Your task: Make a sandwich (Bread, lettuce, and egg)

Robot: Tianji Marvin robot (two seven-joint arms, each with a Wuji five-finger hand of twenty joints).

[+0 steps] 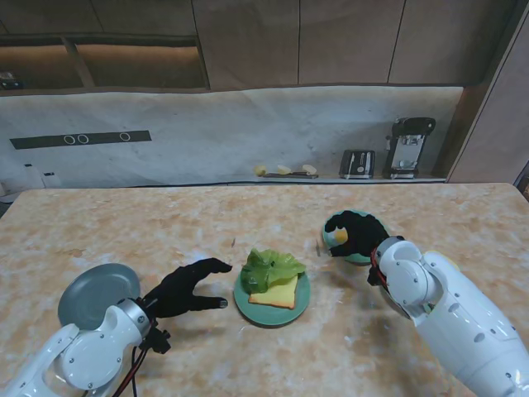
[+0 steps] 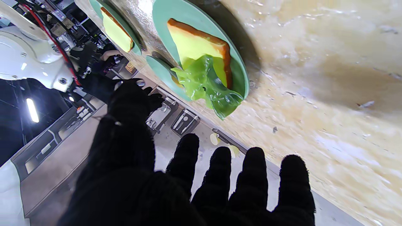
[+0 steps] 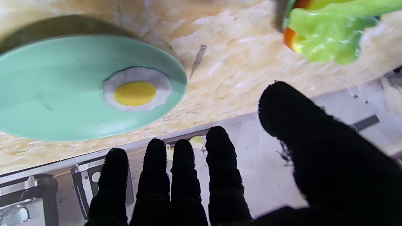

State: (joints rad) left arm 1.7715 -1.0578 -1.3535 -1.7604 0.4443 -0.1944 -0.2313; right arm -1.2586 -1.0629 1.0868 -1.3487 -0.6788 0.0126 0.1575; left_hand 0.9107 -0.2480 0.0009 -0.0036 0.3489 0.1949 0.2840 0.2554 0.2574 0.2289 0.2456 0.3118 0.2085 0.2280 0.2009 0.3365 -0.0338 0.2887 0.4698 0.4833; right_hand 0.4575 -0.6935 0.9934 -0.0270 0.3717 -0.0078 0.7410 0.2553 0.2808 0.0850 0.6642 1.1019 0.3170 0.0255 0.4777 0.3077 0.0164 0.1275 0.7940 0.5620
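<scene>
Over the egg [image 3: 135,93] on its green plate [image 3: 56,94] hovers the right hand [image 1: 357,234], fingers spread and empty, while the left hand [image 1: 188,287], also open-fingered, sits beside the lettuce-topped bread [image 1: 277,292].

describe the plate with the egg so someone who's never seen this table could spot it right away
On the marbled countertop, look to the right of the middle plate carrying bread and lettuce. Under the right hand sits a green plate, the only one holding a fried egg; the grey plate far left is bare.
</scene>
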